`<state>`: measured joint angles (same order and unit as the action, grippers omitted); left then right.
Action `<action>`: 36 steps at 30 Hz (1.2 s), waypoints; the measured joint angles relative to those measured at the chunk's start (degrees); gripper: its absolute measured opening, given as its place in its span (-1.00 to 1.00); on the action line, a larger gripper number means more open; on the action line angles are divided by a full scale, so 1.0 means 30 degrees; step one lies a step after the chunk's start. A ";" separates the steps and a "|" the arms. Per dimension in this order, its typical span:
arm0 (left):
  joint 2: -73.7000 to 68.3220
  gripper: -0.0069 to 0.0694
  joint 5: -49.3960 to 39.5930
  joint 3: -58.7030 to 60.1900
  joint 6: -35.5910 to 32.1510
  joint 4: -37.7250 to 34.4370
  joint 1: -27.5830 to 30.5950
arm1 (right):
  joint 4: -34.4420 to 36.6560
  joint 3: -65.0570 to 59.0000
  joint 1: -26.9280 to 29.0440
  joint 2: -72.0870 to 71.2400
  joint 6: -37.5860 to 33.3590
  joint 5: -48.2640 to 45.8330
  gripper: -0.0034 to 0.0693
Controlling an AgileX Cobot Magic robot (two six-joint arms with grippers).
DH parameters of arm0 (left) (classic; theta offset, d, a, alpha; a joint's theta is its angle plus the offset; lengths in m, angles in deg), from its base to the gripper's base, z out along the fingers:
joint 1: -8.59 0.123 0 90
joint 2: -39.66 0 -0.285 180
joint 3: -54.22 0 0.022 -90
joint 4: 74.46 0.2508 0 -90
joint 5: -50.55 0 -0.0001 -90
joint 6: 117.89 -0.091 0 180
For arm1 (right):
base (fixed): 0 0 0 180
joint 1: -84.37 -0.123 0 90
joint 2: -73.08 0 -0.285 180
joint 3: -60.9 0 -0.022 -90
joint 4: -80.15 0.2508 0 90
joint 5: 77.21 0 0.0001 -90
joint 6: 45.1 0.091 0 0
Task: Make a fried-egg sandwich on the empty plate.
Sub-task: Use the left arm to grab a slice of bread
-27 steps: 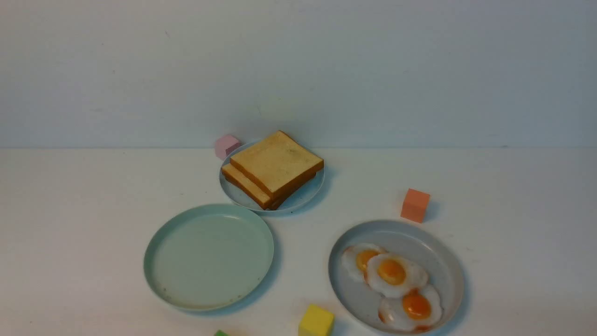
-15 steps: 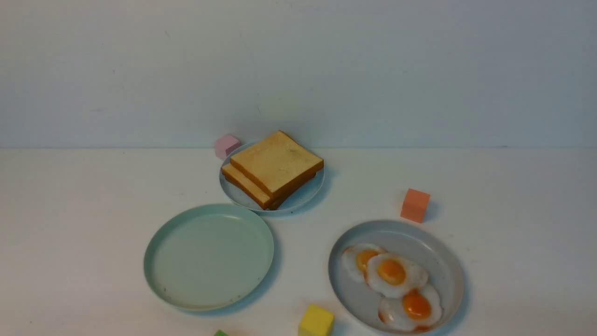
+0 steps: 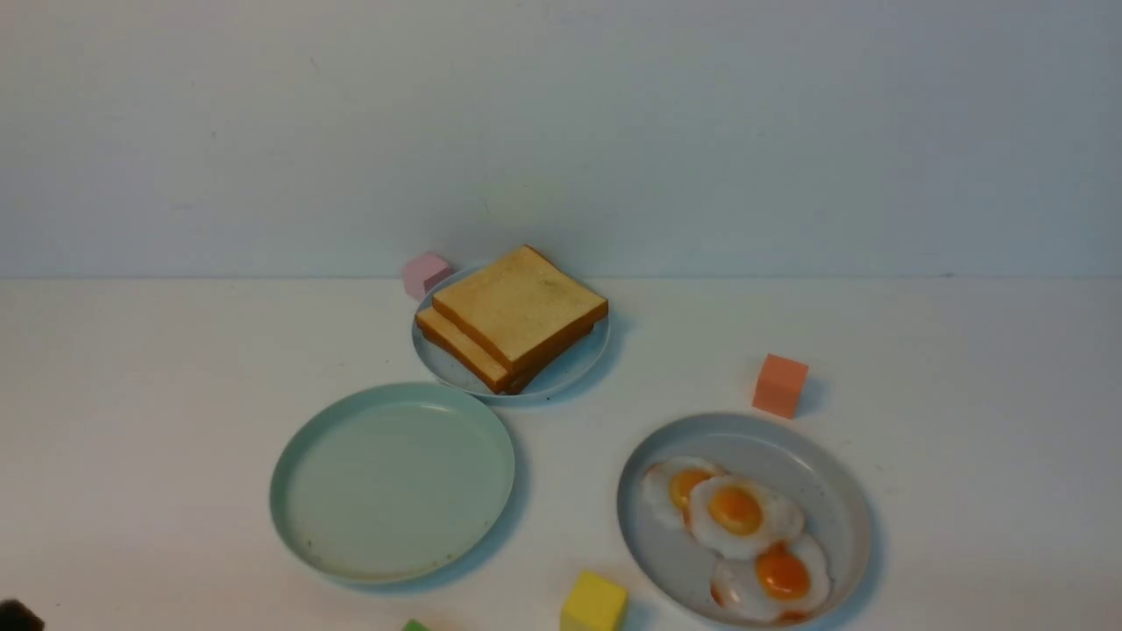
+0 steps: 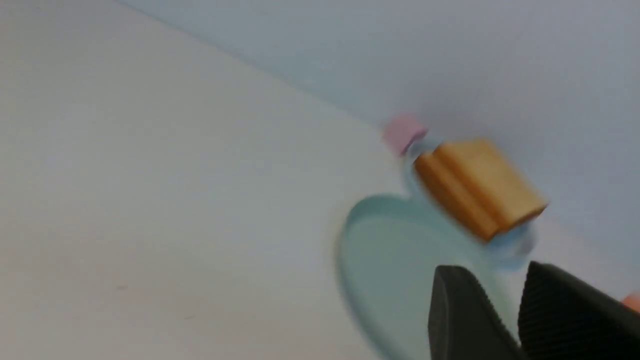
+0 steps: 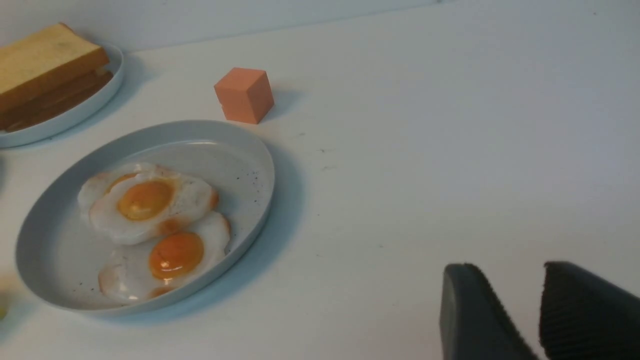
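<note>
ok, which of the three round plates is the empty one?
The round pale mint-green plate, front left: bare inside. The smaller light-blue plate carries stacked golden-brown toast slices; the grey-blue plate holds three white fried eggs.

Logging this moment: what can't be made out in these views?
Green object: front view, cut by the bottom edge, only a sliver shows.
Yellow cube: front view, lower part cut by that edge.
Dark shape: front view, bottom-left corner, too little shows to identify.
Toast stack: left wrist view, motion-blurred; slice count unreadable there.
Left gripper and right gripper: wrist views, only fingertips show, rest cut by the frame.
</note>
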<state>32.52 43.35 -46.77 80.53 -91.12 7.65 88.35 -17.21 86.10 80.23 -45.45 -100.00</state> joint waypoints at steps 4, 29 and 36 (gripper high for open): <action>0.0000 -0.29 0.2648 0.0000 0.1775 -0.3365 0.0000 | 0.0000 0.0000 0.0000 0.0000 0.0000 0.0000 -0.25; -1.5585 -0.65 -1.1228 -1.4646 -0.4813 0.0216 -0.7639 | -0.0121 -0.0021 0.0000 0.0000 0.0115 0.0329 -0.25; -1.8486 -0.65 -1.0523 -1.4873 -0.4877 0.0849 -1.0463 | 0.4151 -0.0212 0.0000 0.0000 0.2821 0.2960 -0.25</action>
<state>-22.94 11.78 -91.39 65.89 -88.57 -23.74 100.81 -17.85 86.10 80.23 -36.99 -91.12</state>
